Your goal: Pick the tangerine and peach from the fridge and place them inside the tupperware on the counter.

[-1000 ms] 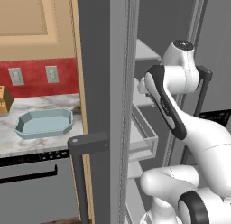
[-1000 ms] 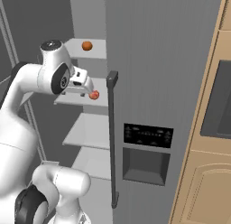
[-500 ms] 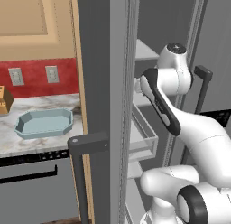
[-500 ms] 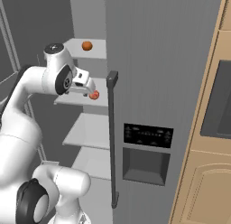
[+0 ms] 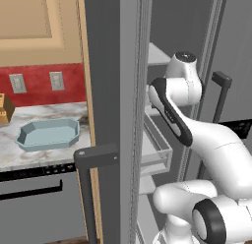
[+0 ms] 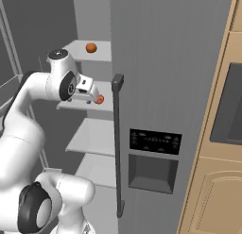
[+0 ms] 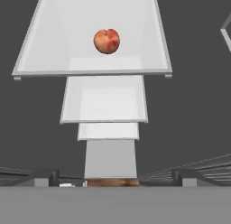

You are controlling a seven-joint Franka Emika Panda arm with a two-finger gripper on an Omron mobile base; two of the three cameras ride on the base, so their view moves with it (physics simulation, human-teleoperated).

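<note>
The arm reaches into the open fridge (image 6: 165,63), and the hand (image 6: 92,97) hangs in front of the middle shelf (image 6: 75,104), short of the peach (image 6: 99,99). The peach sits near the middle of the shelf's width, back from the front edge, clearly apart from the fingertips. In the hand view the peach (image 7: 107,41) lies straight ahead along the hand's line, resting on the pale shelf (image 7: 40,51) with clear space all round it. It is round, so no long axis matters for the grasp.

Whether the fingers stand apart or together I cannot tell; nothing is gripped yet, as far as I can judge.

The tangerine (image 6: 91,47) rests one shelf higher, well apart from the hand, toward the back. The closed door's dark bar handle (image 6: 117,143) runs just right of the peach and looks like the thing most likely to crowd the hand. The tupperware (image 5: 47,134) waits on the tabletop (image 5: 29,152) left of the fridge, past the open door (image 5: 115,90), with nothing inside it.
</note>
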